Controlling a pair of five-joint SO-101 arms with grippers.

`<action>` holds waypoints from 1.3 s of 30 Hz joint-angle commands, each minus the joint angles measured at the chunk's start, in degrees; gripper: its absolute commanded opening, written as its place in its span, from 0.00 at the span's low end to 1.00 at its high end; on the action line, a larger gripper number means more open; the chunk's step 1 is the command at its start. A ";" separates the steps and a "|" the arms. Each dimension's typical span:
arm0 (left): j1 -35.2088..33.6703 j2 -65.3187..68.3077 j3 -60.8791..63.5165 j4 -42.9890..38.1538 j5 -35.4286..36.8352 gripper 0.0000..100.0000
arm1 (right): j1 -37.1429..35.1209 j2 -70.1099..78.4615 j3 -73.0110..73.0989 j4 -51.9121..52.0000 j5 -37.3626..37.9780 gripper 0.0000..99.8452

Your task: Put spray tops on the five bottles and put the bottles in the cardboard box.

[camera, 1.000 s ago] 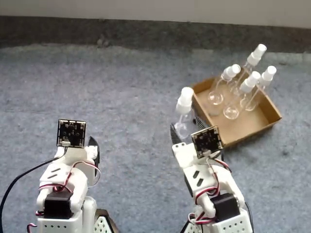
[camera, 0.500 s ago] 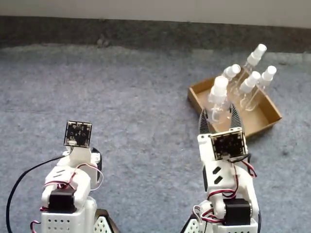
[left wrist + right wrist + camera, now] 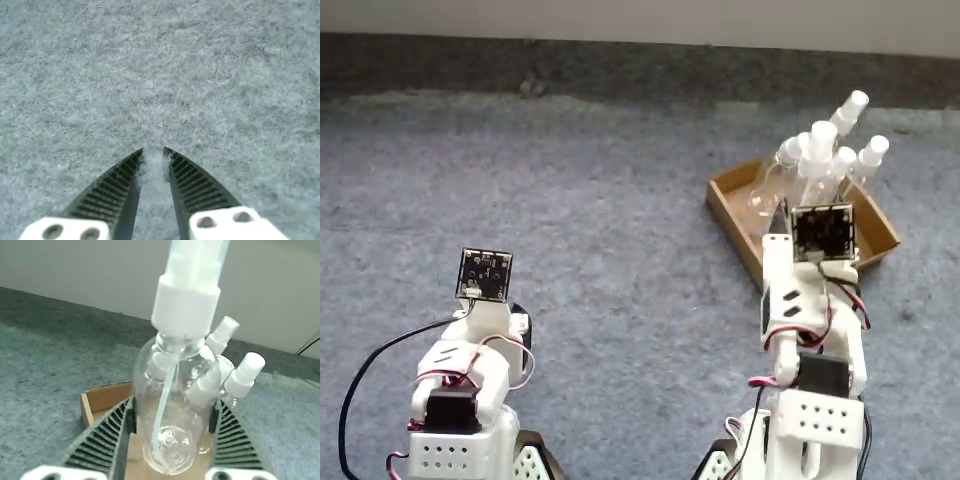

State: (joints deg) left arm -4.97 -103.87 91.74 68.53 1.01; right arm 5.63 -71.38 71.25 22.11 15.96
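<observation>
My right gripper (image 3: 174,402) is shut on a clear bottle (image 3: 175,370) that carries a white spray top (image 3: 187,295). It holds the bottle upright over the cardboard box (image 3: 102,395). From above, this held bottle (image 3: 817,150) stands among several other capped bottles (image 3: 840,165) leaning in the box (image 3: 730,205) at the right rear. My left gripper (image 3: 153,150) hovers low over bare carpet near the left front. Its fingers are nearly together with nothing between them.
Grey carpet (image 3: 600,200) covers the whole work surface. A dark strip and a pale wall (image 3: 620,20) run along the far edge. The box sits askew, with one corner pointing toward the right arm's base (image 3: 815,420).
The right arm has carried the capped bottle from the carpet left of the box to over the box's inside. The left arm has come down a little.
</observation>
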 commanded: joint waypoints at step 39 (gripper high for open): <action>0.22 -0.66 0.31 -0.97 -0.53 0.01 | 16.04 11.91 8.31 -32.31 -8.26 0.13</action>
State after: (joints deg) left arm -4.97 -103.78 92.26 68.44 1.01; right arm 20.92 -63.38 86.02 -8.84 8.31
